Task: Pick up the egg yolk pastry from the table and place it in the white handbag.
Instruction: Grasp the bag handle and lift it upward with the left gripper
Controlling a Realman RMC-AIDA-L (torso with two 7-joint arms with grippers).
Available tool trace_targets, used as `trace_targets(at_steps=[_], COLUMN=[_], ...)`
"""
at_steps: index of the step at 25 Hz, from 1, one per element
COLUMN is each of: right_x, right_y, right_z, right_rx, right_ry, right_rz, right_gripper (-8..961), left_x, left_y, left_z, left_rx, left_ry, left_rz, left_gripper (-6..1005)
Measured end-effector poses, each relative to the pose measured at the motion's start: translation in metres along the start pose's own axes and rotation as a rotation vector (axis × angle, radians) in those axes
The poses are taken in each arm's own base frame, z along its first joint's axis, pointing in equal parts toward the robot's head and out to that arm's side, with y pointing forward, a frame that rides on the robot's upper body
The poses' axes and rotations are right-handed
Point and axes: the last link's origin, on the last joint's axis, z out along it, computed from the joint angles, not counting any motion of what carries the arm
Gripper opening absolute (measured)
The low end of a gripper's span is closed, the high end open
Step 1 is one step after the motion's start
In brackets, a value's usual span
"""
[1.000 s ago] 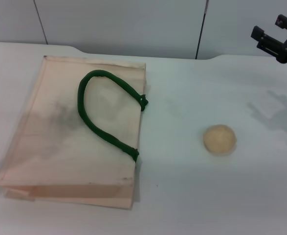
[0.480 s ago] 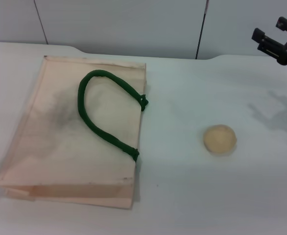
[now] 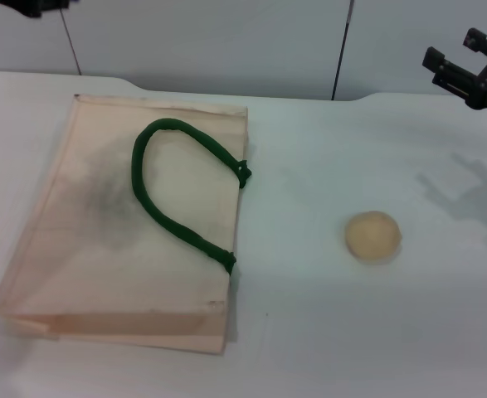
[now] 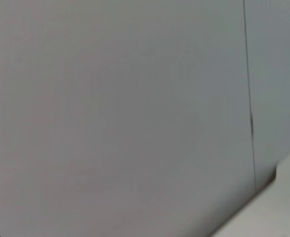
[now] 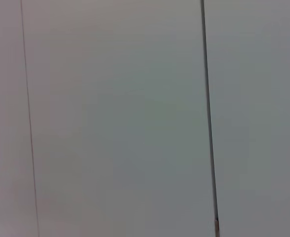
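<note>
The egg yolk pastry point(image 3: 373, 236), a small round pale yellow-tan ball, sits on the flat white surface point(image 3: 326, 332). It is on the robot's right side of the big flat cream cloth handbag point(image 3: 85, 249), well apart from it. Nothing touches the pastry.

The handbag lies flat on its side. There are grey shadows on the cloth. Its thick dark green rope handle point(image 3: 177, 186) lies in a loop on top of the bag, and both ends of the rope reach the bag's right edge, the edge that faces the pastry.

The black right gripper point(image 3: 457, 50) is up in the air, far to the right of the handbag and farther back than the bag's far edge. It is well apart from the pastry too. Its fingers point(image 3: 438, 62) are spread apart and hold nothing. Its grey shadow point(image 3: 475, 199) falls on the surface, on the far side of the pastry from the bag.

Only a small dark bit of the left gripper point(image 3: 27, 7) shows, above and behind the handbag's far left corner. I cannot tell if it is open or closed.

Behind the handbag stands a plain grey wall point(image 3: 210, 41) with thin dark lines. Both wrist views show this grey wall point(image 4: 110, 108) point(image 5: 115, 118) and not the bag or the pastry.
</note>
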Motion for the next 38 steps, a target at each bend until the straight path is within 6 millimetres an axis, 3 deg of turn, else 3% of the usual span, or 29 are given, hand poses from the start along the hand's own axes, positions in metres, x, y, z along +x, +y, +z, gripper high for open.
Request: trace_targets(at_steps=[5, 10, 16, 28, 38], right_x=[-0.001, -0.002, -0.002, -0.004, -0.006], right_y=[0.001, 0.001, 0.002, 0.006, 0.007], right_z=[0.001, 0.002, 0.003, 0.007, 0.007], right_rx=[-0.005, -0.009, -0.012, -0.037, -0.050], right_ry=[-0.002, -0.004, -0.005, -0.002, -0.010], right_rz=[0.000, -0.002, -0.003, 0.000, 0.001], right_gripper=[818, 818, 818, 817, 817], left_x=[-0.001, -0.004, -0.022, -0.044, -0.049], left_y=[0.011, 0.018, 0.020, 0.030, 0.037], left_z=[0.028, 0.050, 0.078, 0.116, 0.134], left_rx=[0.008, -0.018, -0.060, -0.089, -0.097], left_ry=[-0.177, -0.219, -0.253, -0.329, -0.299], left_rz=[0.085, 0.102, 0.047, 0.030, 0.003], left_gripper=[398, 399, 400, 452, 507])
